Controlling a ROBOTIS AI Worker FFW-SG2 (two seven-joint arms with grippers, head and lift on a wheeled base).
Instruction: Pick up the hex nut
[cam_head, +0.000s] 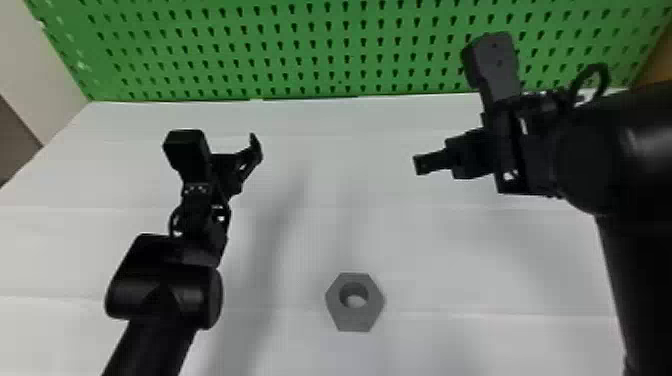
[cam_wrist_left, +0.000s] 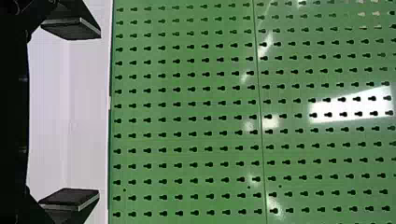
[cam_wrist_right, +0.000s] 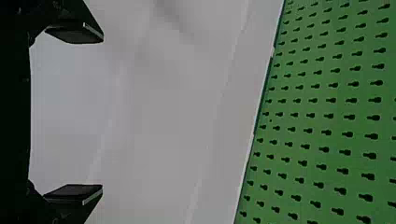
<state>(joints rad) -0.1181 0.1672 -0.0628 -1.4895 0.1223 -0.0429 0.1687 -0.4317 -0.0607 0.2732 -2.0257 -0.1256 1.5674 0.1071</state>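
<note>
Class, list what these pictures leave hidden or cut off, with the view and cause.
Underside of the nut: head view, hidden by the nut's own body.
Near edge of the table: head view, cut by the bottom edge.
Top of the pegboard: head view, top edge.
Base of the left arm: head view, bottom edge.

We see the hex nut (cam_head: 354, 320), gray and six-sided with a round hole through its middle, lying flat on the white surface, hole facing up, loose and apart from both arms.
</note>
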